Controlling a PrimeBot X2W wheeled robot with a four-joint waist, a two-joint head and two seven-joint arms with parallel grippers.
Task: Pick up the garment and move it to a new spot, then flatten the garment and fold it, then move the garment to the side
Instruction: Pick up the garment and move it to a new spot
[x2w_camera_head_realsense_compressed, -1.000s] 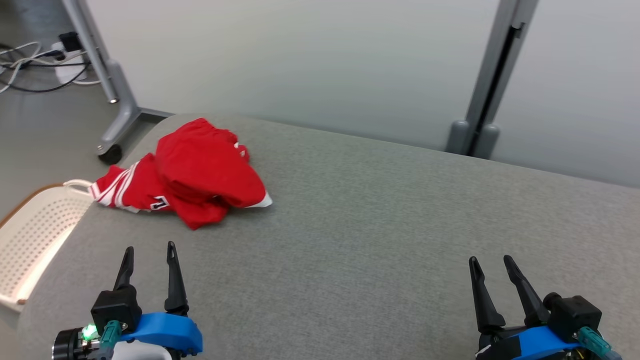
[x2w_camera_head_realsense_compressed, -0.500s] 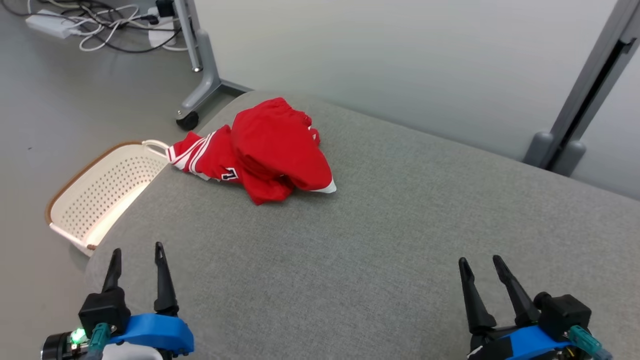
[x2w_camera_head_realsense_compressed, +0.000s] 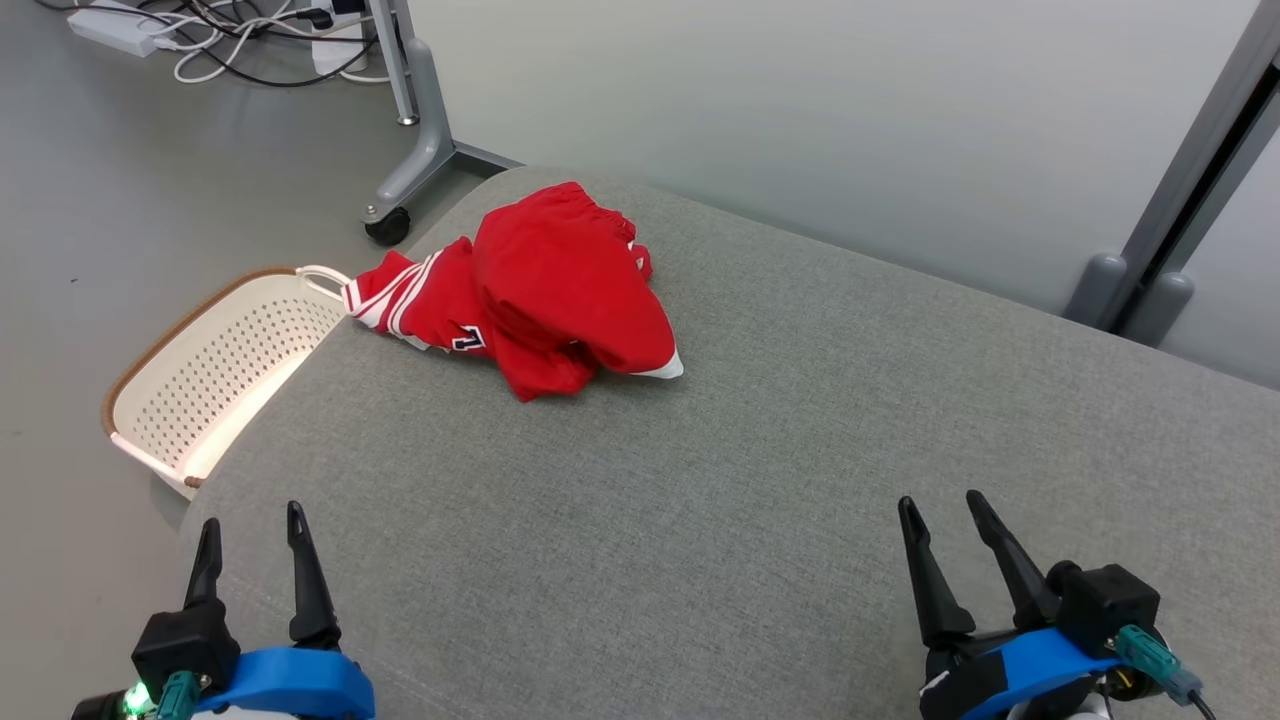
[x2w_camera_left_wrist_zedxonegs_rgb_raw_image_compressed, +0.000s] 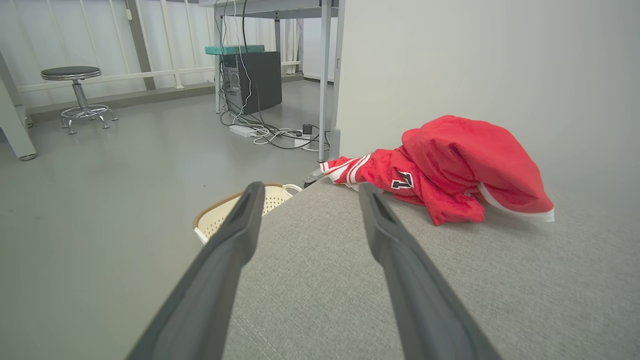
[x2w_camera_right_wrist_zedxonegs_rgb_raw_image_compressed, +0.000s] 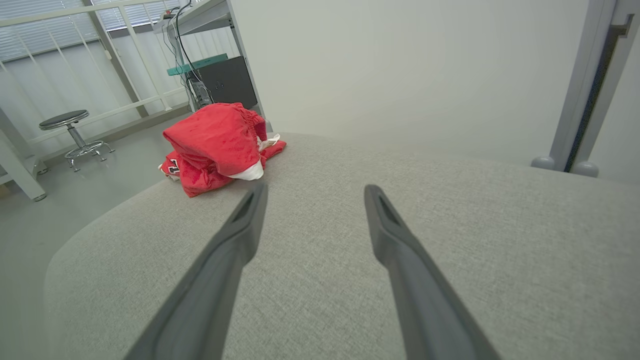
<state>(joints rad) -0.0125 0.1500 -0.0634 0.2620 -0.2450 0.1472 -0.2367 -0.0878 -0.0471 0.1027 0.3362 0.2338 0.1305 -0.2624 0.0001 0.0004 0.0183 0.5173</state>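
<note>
A crumpled red garment (x2w_camera_head_realsense_compressed: 540, 290) with white stripes and a dark number patch lies heaped at the far left corner of the grey padded surface (x2w_camera_head_realsense_compressed: 760, 480). It also shows in the left wrist view as the garment (x2w_camera_left_wrist_zedxonegs_rgb_raw_image_compressed: 450, 165) and in the right wrist view as the garment (x2w_camera_right_wrist_zedxonegs_rgb_raw_image_compressed: 215, 145). My left gripper (x2w_camera_head_realsense_compressed: 253, 517) hovers open at the near left edge, well short of the garment. My right gripper (x2w_camera_head_realsense_compressed: 940, 510) stands open at the near right, far from it. Nothing sits between either pair of fingers.
A white perforated basket (x2w_camera_head_realsense_compressed: 200, 370) with a brown rim stands on the floor beside the surface's left edge, below the garment. A wheeled partition foot (x2w_camera_head_realsense_compressed: 395, 215) and cables (x2w_camera_head_realsense_compressed: 230, 40) lie beyond. A grey post (x2w_camera_head_realsense_compressed: 1160, 250) rises at the back right.
The head view has swung left, so the garment and basket sit further right in it. Both grippers stay open and still show at the bottom corners.
</note>
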